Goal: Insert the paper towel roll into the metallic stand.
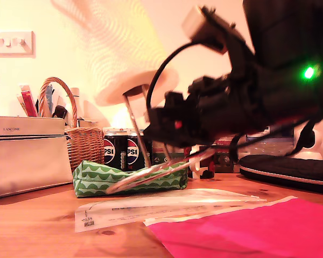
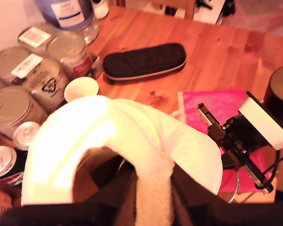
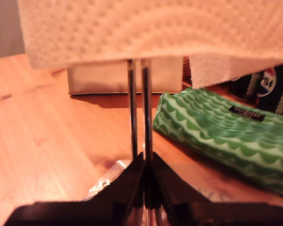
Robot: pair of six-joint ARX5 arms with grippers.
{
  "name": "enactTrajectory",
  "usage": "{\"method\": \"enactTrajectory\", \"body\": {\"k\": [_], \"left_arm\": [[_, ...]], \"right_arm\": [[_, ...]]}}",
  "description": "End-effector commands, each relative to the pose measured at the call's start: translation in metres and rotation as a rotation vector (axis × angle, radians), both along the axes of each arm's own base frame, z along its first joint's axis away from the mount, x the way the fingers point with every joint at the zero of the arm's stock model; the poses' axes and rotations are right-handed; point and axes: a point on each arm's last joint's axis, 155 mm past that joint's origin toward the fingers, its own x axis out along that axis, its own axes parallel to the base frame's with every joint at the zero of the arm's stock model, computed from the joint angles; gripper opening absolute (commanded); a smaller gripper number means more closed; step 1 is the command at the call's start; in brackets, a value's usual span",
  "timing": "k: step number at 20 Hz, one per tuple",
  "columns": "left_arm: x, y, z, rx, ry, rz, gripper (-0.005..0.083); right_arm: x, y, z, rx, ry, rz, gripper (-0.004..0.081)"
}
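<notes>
The paper towel roll (image 1: pixel 118 48) is held tilted in the air above the wooden table (image 1: pixel 37 226), its lower end over the top of the metallic stand (image 1: pixel 141 129) — in the second wrist view the two chrome rods (image 3: pixel 139 108) run up to the underside of the roll (image 3: pixel 151 28), and whether they have entered the core cannot be told.

My first gripper (image 2: pixel 153 188) holds the roll (image 2: pixel 122 141) from above; its fingers are hidden behind the paper, so how wide they stand cannot be read, though the paper bulges around a dark finger at the hollow core.

My second gripper (image 3: pixel 145 188) is closed on the stand, both black fingers (image 3: pixel 122 183) pressed against the pair of rods low down. In the exterior view this arm (image 1: pixel 215 113) reaches in from the exterior view's right, and the stand's ring base (image 1: pixel 151 174) is tipped, held in the air in front of a green patterned pouch (image 1: pixel 129 180).

Behind the pouch stand dark soda cans (image 1: pixel 121 152) and a wicker basket (image 1: pixel 83 142); a pale box (image 1: pixel 27 156) lies at the exterior view's left. A pink sheet (image 1: pixel 247 231) and clear plastic sleeves (image 1: pixel 151 207) lie in front — a black case (image 1: pixel 288 169) rests at the exterior view's right.
</notes>
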Motion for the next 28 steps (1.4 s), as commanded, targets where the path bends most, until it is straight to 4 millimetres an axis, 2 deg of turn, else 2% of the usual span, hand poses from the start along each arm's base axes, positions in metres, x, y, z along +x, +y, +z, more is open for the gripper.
{"method": "enactTrajectory", "body": {"k": [1,6,10,14,21,28], "left_arm": [[0.009,-0.003,0.007,-0.006,-0.057,0.009,-0.0021],[0.007,-0.012,-0.006,0.033,-0.028,-0.002,-0.0021],[0.007,-0.023,-0.020,0.064,0.006,-0.010,-0.0021],[0.007,-0.030,-0.032,0.107,0.018,-0.018,-0.0021],[0.005,-0.034,-0.034,0.114,0.020,-0.028,-0.0021],[0.004,-0.034,-0.035,0.118,0.019,-0.027,-0.0021]], "right_arm": [[-0.003,0.003,-0.016,-0.003,0.055,0.009,-0.0012],[-0.002,0.002,-0.037,-0.019,0.098,0.000,-0.0012],[-0.001,-0.007,-0.059,-0.073,0.168,-0.018,-0.0012],[-0.005,-0.009,-0.067,-0.085,0.206,-0.013,-0.0009],[-0.012,-0.013,-0.084,-0.130,0.271,-0.012,0.0132],[-0.015,-0.010,-0.075,-0.084,0.309,-0.009,0.0237]]}}
